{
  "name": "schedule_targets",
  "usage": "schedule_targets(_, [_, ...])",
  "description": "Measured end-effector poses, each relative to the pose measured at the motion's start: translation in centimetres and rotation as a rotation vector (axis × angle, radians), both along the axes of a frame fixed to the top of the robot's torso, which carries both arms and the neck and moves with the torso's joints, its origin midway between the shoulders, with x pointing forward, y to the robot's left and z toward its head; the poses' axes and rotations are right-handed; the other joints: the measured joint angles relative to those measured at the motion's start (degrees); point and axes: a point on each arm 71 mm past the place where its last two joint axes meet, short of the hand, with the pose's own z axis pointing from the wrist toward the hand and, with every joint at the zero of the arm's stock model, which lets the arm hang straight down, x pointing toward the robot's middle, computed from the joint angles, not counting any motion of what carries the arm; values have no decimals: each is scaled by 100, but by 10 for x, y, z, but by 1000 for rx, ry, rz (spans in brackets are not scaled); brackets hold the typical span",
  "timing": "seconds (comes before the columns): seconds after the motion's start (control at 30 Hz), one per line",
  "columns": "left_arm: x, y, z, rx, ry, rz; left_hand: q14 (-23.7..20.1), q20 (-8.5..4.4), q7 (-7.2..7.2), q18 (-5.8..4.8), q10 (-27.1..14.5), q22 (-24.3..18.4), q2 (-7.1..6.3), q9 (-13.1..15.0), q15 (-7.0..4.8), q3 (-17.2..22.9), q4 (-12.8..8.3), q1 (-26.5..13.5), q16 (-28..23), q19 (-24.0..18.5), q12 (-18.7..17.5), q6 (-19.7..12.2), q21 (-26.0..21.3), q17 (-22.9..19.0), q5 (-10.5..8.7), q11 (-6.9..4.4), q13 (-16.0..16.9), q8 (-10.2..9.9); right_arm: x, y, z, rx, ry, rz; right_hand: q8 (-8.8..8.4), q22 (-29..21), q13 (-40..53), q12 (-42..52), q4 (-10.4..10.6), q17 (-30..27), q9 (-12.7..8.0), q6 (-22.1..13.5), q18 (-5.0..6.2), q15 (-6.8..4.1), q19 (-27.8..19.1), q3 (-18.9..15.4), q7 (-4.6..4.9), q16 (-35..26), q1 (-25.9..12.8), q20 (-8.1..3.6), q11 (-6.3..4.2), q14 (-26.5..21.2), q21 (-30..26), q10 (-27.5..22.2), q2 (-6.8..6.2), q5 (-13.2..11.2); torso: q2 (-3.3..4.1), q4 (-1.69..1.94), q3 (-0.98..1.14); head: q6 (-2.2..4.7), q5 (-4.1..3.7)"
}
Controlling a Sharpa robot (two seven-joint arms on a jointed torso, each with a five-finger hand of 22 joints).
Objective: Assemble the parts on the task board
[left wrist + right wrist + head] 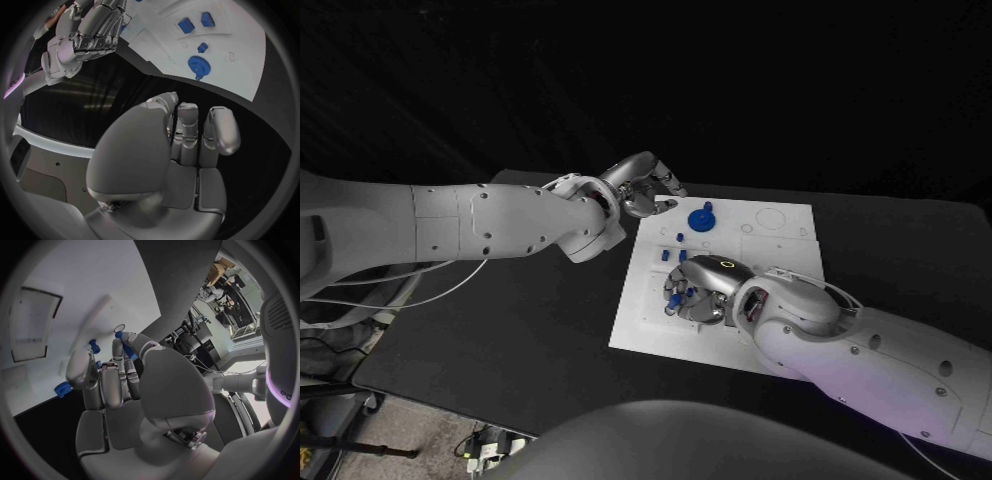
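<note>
The task board (776,245) is seen as a flat white plate on the black table (531,330), with faint outlined recesses and circles marked on its surface. The right hand (697,293) is held over the near half of the board, palm down, with its fingers curled over a cluster of small blue parts (678,297). In the right wrist view a slim blue part (125,342) is seen at the fingertips (122,340), but whether it is actually pinched cannot be told. Just beyond those fingertips a short blue peg (94,345) stands on the white surface, and a toothed blue piece (62,388) lies beside the hand near the board's edge.

The left hand (643,185) is held above the table just off the board's far corner; its fingers are curled inward with nothing between them, as is shown in the left wrist view (181,145). Ahead of that hand a blue gear (701,217) with a raised hub lies on the board, its toothed rim clearly visible (198,65). Past the gear a small blue peg (202,47) and two blocky blue parts (195,22) are seen.
</note>
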Motion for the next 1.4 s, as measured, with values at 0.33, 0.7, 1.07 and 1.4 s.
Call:
schedule_targets(0.33, [0,0,-1,0,4,-1,0,0,0,0,0,0,0,0,0,0,0,0,0,-1,0,0,0,0,0,0,0,0,-2,3,-5,-8,-5,7,0,0,-6,0,0,-1,4,-1,0,0,0,-1,0,0,0,0,7,0,0,7,0,0,0,0,-1,0,-4])
schedule_targets(0.7, [0,-1,-2,1,9,-2,0,0,0,0,0,0,0,0,0,0,0,0,0,0,0,0,0,-5,0,0,0,0,-3,4,-7,-11,-4,8,-5,0,-4,-24,0,-1,2,-4,0,0,0,-1,0,0,0,0,-6,0,0,-6,0,-1,-1,1,-2,0,5])
schedule_targets(1.07, [0,-1,-3,2,13,-3,0,0,0,0,0,0,0,0,0,1,-2,0,0,0,0,0,0,-4,0,0,0,0,-4,4,-9,-23,3,10,-39,0,-14,-61,-17,-128,-7,-18,0,33,-73,16,-4,-44,0,10,-7,-33,-119,-48,-1,-3,-2,-1,-1,0,0])
schedule_targets(1.4, [0,-2,-4,3,18,-6,-20,0,0,0,0,0,0,0,20,17,-17,0,0,0,0,0,0,-10,0,0,0,0,-5,4,-11,-43,7,9,-95,0,38,-62,-50,-237,-33,-22,0,61,-206,17,-7,-98,-29,41,15,-145,-248,-210,-29,-6,-1,-1,-1,0,10])
